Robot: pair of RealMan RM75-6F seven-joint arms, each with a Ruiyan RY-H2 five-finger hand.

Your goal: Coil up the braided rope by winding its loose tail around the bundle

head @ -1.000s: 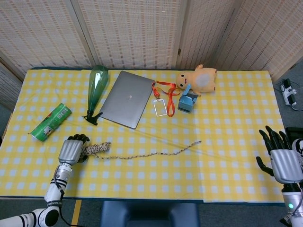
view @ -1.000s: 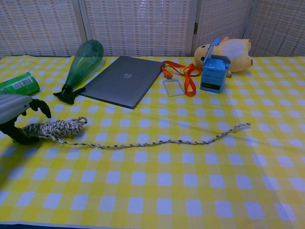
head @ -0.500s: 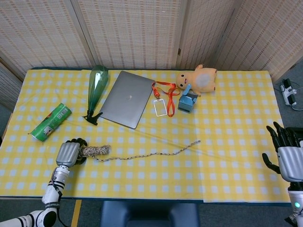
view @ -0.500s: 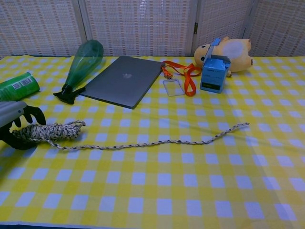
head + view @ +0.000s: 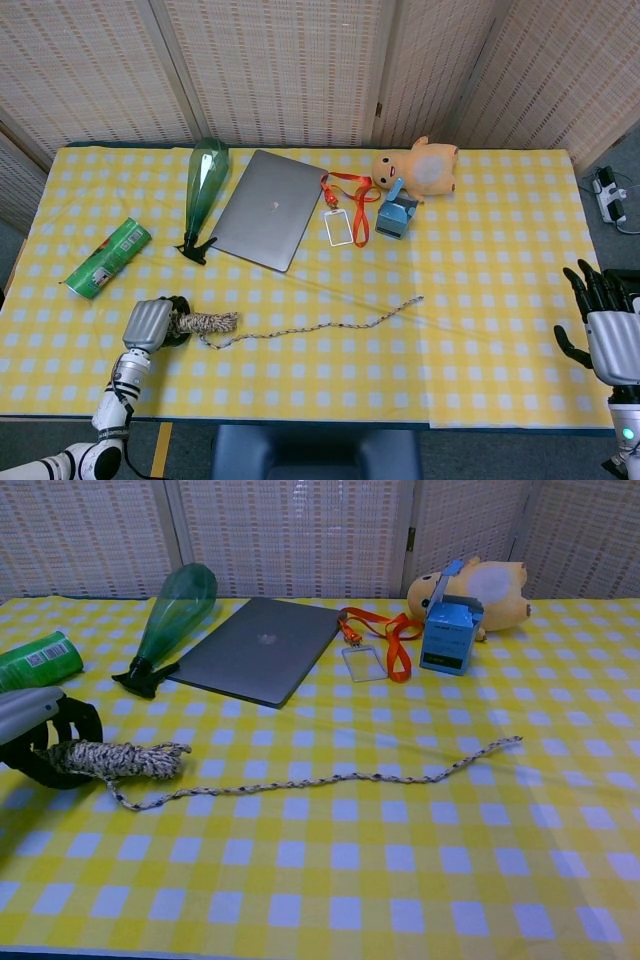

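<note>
Two hands are recorded. The left hand [image 5: 148, 324] sits at the table's [image 5: 480, 250] near-left edge, dark fingers [image 5: 70, 718] curled around the end of the rope bundle [image 5: 120, 759]; this grip shows in both views. The loose tail [image 5: 330, 323] lies rightward across the cloth. The right hand [image 5: 610, 340], seen only in the head view, is off the table's right edge, fingers spread, holding nothing.

The rope bundle [image 5: 205, 323] lies just right of the left hand [image 5: 147, 324]. Its tail [image 5: 330, 324] trails farther right. The can [image 5: 107, 258] sits beyond the hand.
</note>
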